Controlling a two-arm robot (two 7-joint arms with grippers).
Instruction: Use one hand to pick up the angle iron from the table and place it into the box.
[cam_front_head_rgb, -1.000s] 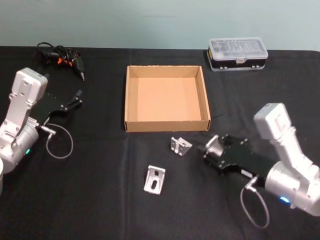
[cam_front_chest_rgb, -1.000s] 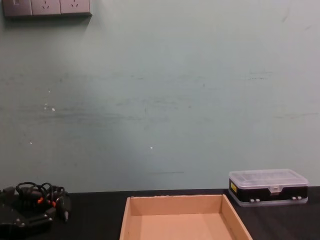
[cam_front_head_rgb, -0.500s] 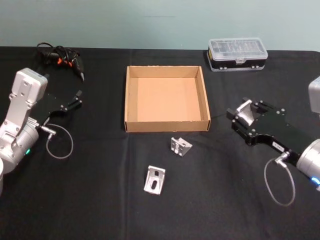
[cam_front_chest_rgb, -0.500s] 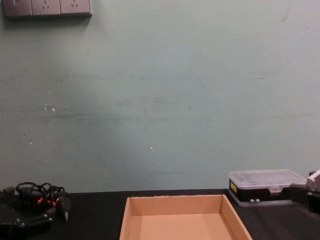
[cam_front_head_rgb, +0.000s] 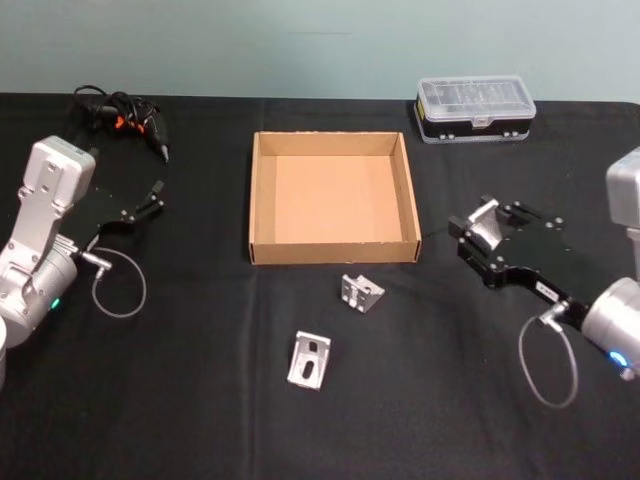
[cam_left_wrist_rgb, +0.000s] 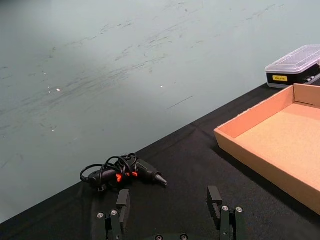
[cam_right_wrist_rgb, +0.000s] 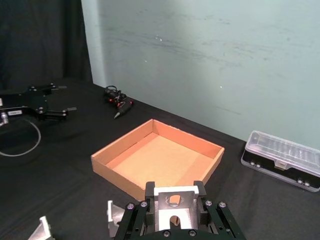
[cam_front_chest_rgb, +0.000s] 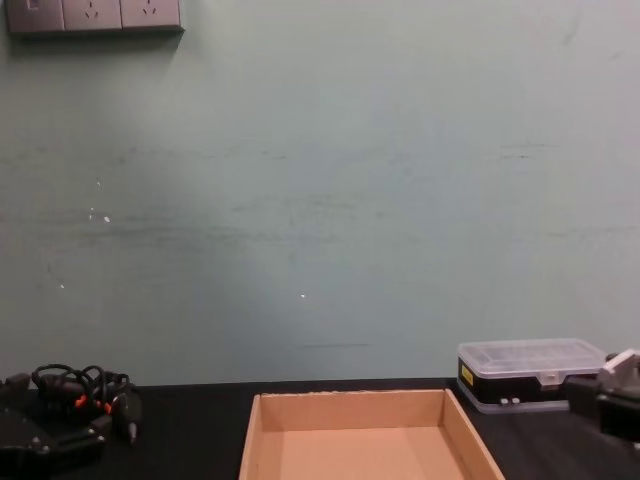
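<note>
The right gripper (cam_front_head_rgb: 478, 234), clamped on an angle iron (cam_front_head_rgb: 487, 220), hangs at 3 o'clock from the box (cam_front_head_rgb: 411, 200), outside its wall. Letting go here, or clipping that wall, would likely drop it onto the table (cam_front_head_rgb: 200, 400). The left gripper (cam_front_head_rgb: 152, 198), fingers spread, is parked at 9 o'clock.

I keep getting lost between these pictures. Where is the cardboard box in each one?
Head view: box centre, whole.
Left wrist view: box partly shown, plastic case behind it.
Right wrist view: box whole, mid-picture.
Chest view: box bottom centre, cut off.
Shared landmark: plastic case past the box's far right corner.
</note>
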